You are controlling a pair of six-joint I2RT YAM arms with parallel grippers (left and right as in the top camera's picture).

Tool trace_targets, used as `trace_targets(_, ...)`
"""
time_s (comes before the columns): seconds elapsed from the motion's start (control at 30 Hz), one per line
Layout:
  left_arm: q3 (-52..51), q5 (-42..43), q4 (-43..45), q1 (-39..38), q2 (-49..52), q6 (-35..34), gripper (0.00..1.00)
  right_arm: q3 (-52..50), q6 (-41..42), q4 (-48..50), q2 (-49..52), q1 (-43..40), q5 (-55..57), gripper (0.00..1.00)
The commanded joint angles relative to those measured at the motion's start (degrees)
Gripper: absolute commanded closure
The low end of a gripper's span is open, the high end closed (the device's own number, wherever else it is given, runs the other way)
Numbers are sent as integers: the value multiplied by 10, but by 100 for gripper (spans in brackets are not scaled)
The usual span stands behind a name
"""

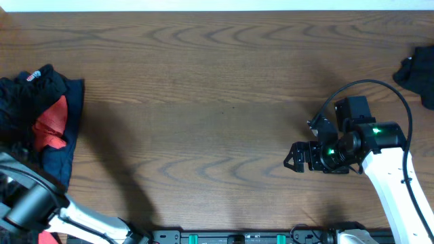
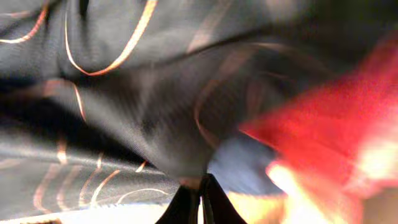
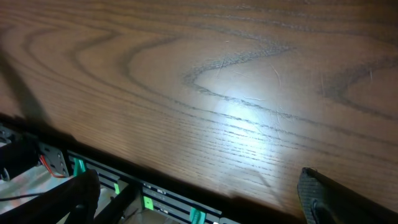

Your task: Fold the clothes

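Note:
The clothes lie in a heap at the table's left edge: a black jersey [image 1: 17, 102] on top, a red top [image 1: 51, 125] and a navy top [image 1: 64, 156] beneath. My left arm [image 1: 30, 203] reaches into the heap from the bottom left. In the left wrist view the left gripper [image 2: 199, 202] is shut, with a fold of the black jersey [image 2: 124, 93] bunched at its tips. Red cloth [image 2: 336, 124] and navy cloth [image 2: 242, 165] show beside it. My right gripper [image 1: 298, 157] hangs open over bare wood; in its own view the right gripper [image 3: 196, 180] holds nothing.
Another dark garment [image 1: 417, 71] lies at the far right edge of the table. The wooden table [image 1: 217, 88] stretches between the two piles. A black rail with green clips [image 3: 155, 202] runs along the front edge below the right gripper.

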Motion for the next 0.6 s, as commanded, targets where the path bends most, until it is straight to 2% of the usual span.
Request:
trace_targets(0.0,38,6,1,-23,-77,-29,94,12,-7,1,-2,13,-8,1)
trace_targets(0.27,45,7,11,-84,-216,-37,94,12,-7,21,-2,13,-8,1)
trace_targets(0.4,45,6,-5,-151,-255,-37,94,12,-7,29,-2,13,-8,1)
trace_targets(0.57,45,-1,-6,-269,-261,-38,94,12,-7,33,-2,13,-9,1)
